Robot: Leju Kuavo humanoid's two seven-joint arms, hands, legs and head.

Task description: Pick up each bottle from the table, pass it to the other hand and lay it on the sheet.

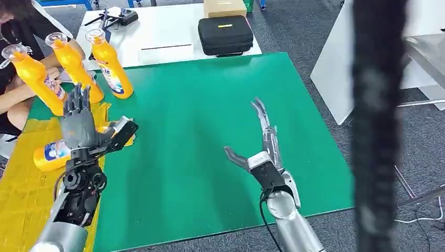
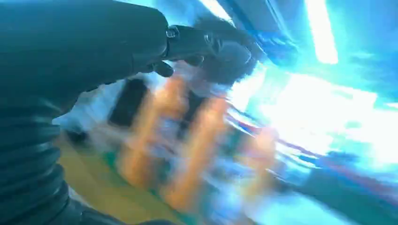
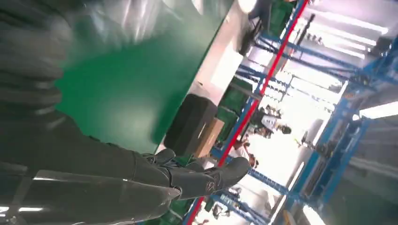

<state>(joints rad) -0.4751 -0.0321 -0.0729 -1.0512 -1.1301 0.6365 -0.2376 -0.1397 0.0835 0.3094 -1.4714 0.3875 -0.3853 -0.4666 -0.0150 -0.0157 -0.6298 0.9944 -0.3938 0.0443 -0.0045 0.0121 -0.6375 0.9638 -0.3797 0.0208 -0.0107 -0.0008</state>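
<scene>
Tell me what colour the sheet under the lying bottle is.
Yellow; the sheet shows best in the head view.

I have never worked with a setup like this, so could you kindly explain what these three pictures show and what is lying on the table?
This is a humanoid robot with two silver arms, each ending in a many-fingered hand. The head view looks down from the robot's own body onto a green table mat. The left hand is raised with its fingers spread, holding nothing; the right hand hangs open over the mat, also empty.

Three upright yellow plastic bottles stand at the far left of the mat. One more yellow bottle lies on its side on the yellow sheet, partly behind the left hand. A person sits beyond the bottles. A black zipped case rests on the white table behind.

The other two pictures come from cameras at each wrist. They are turned, and the left one is blurred.
</scene>
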